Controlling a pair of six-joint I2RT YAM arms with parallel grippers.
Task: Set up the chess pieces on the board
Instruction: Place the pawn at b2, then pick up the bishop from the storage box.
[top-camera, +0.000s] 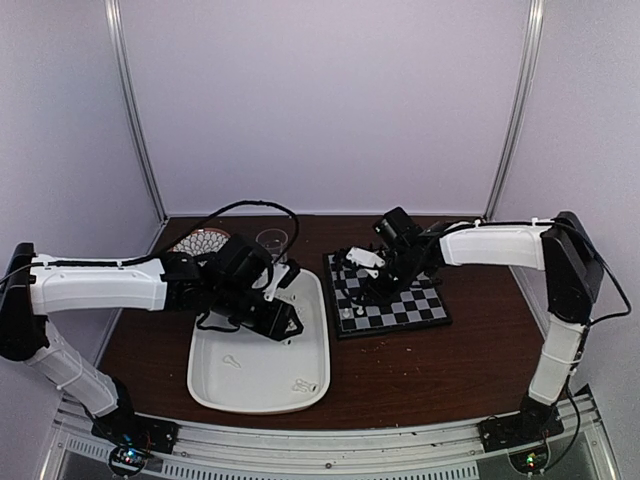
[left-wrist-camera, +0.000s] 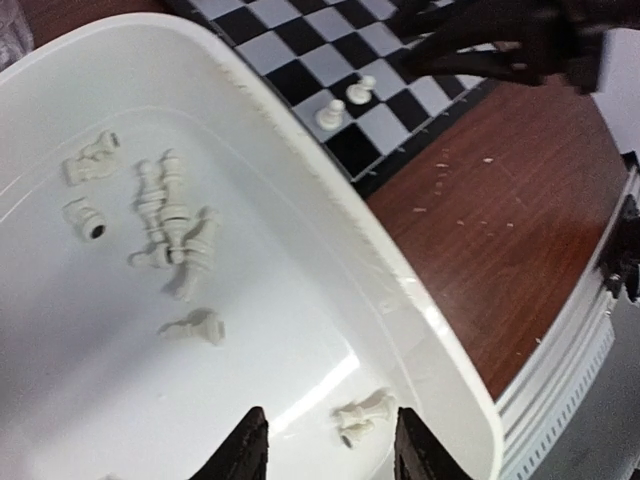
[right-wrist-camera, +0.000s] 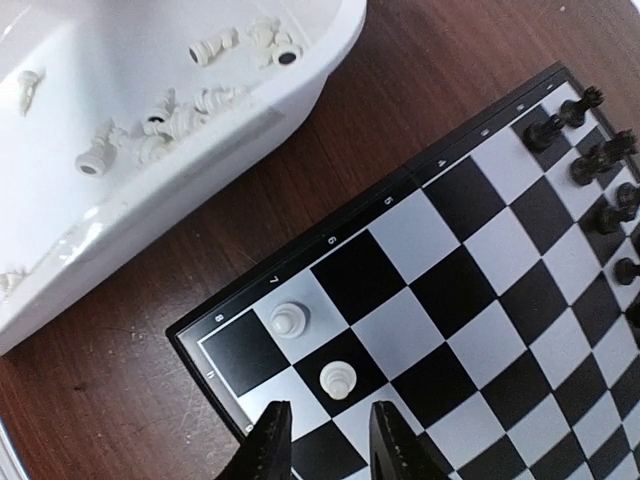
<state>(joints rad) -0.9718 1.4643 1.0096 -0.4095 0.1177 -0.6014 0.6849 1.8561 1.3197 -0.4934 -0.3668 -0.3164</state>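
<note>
The board (top-camera: 400, 300) lies right of centre. Two white chess pieces (right-wrist-camera: 289, 320) (right-wrist-camera: 338, 381) stand upright near its corner, also seen in the left wrist view (left-wrist-camera: 331, 113). Black pieces (right-wrist-camera: 600, 155) stand along the far side. My right gripper (right-wrist-camera: 328, 445) is open and empty just above the board, close to the two white pieces. My left gripper (left-wrist-camera: 328, 450) is open and empty over the white tray (left-wrist-camera: 440, 340). Two white pieces (left-wrist-camera: 362, 413) lie below its fingers. Several more white pieces (left-wrist-camera: 170, 215) lie on their sides further in.
A perforated round object (top-camera: 200, 241) and a clear cup (top-camera: 271, 240) stand behind the tray. Bare brown table (top-camera: 420, 370) lies in front of the board. A metal rail (top-camera: 330, 450) runs along the near edge.
</note>
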